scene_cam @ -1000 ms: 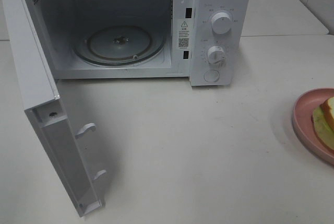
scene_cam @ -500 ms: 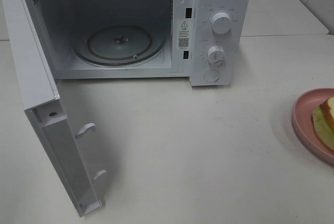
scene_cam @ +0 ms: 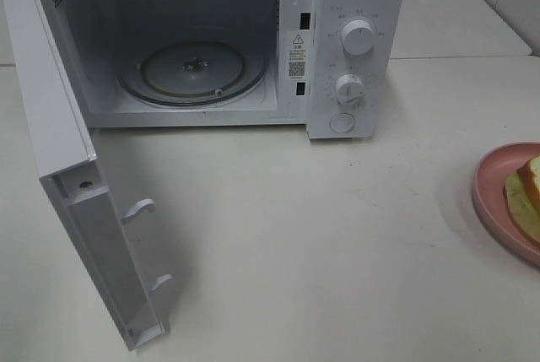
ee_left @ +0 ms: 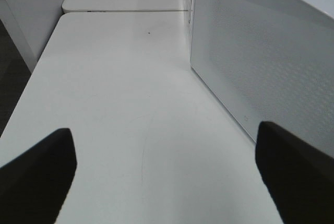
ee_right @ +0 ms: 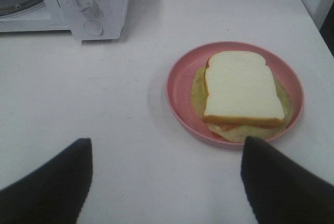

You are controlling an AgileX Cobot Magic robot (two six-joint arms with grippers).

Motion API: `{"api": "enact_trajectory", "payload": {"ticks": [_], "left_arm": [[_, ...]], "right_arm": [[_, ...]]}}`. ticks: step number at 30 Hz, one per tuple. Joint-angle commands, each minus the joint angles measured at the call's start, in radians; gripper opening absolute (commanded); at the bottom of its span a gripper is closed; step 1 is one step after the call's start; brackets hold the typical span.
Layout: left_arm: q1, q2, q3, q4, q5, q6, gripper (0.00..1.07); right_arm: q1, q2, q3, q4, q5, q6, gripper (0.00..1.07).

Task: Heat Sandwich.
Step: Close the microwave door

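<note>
The sandwich [ee_right: 241,89], white bread with tan crusts over pale yellow-green filling, lies on a round pink plate [ee_right: 180,85]. In the exterior view only a slice of the sandwich [scene_cam: 527,191] and of the plate [scene_cam: 489,185] shows at the right edge. My right gripper [ee_right: 167,143] hovers over the table a short way before the plate, open, with nothing between its dark fingers [ee_right: 52,182]. My left gripper [ee_left: 164,132] is open over bare table beside the outer face of the microwave door [ee_left: 261,51]. Neither gripper shows in the exterior view.
The white microwave [scene_cam: 354,8] stands at the back with its door [scene_cam: 76,210] swung out to the left. Inside it lies a glass turntable [scene_cam: 192,71]. Two knobs [scene_cam: 358,37] and a round button sit on its right panel. A table seam runs behind.
</note>
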Motion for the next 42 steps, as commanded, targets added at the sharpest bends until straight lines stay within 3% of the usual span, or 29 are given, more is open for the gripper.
{"api": "enact_trajectory", "payload": {"ticks": [1,3,6,9,10,12,13,14,21,26,28,30,34,42], "left_arm": [[0.001,0.076,0.006,0.011,-0.116,0.0,0.72],[0.001,0.098,0.009,0.011,-0.136,0.0,0.68],[0.001,0.191,0.019,0.017,-0.209,0.0,0.5],[0.001,0.266,0.031,0.018,-0.27,0.0,0.41],[0.001,0.296,0.032,0.018,-0.29,0.0,0.28],[0.001,0.319,0.032,0.019,-0.306,0.0,0.22],[0.001,0.349,0.032,0.019,-0.334,0.0,0.14],[0.001,0.405,0.032,0.019,-0.389,0.0,0.0],[0.001,0.547,0.064,0.021,-0.624,0.0,0.0],[0.001,0.64,0.155,0.021,-0.871,0.0,0.0],[0.001,0.687,0.223,0.021,-1.055,0.0,0.0],[0.001,0.701,0.24,0.021,-1.106,0.0,0.0],[0.001,0.784,0.325,0.021,-1.403,0.0,0.0],[-0.004,0.951,0.327,0.072,-1.585,-0.03,0.0]], "right_arm": [[-0.007,-0.027,0.002,-0.003,-0.012,-0.01,0.76],[-0.007,-0.027,0.002,-0.003,-0.012,-0.01,0.76],[-0.007,-0.027,0.002,-0.003,-0.012,-0.01,0.76],[-0.007,-0.027,0.002,-0.003,-0.012,-0.01,0.76],[-0.007,-0.027,0.002,-0.003,-0.012,-0.01,0.76],[-0.007,-0.027,0.002,-0.003,-0.012,-0.01,0.76],[-0.007,-0.027,0.002,-0.003,-0.012,-0.01,0.76],[-0.007,-0.027,0.002,-0.003,-0.012,-0.01,0.76],[-0.007,-0.027,0.002,-0.003,-0.012,-0.01,0.76],[-0.007,-0.027,0.002,-0.003,-0.012,-0.01,0.76],[-0.007,-0.027,0.002,-0.003,-0.012,-0.01,0.76],[-0.007,-0.027,0.002,-0.003,-0.012,-0.01,0.76],[-0.007,-0.027,0.002,-0.003,-0.012,-0.01,0.76],[-0.007,-0.027,0.002,-0.003,-0.012,-0.01,0.76]]}}
